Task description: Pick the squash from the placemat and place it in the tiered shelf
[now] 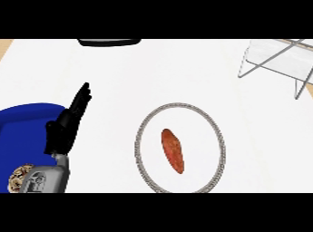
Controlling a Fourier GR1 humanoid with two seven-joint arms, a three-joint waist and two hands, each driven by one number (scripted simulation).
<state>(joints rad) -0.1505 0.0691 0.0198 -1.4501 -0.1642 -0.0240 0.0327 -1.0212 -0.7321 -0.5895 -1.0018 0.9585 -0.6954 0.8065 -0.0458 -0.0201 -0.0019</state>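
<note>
Head view: my left hand (70, 118) rests with fingers straight, holding nothing, the squash (173, 150) lies untouched on the placemat (140, 136), so I should grip it across its narrow middle before lifting toward the shelf (279, 61).

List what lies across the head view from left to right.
Blue bowl → left hand → placemat with the squash on it → shelf at far right.
</note>
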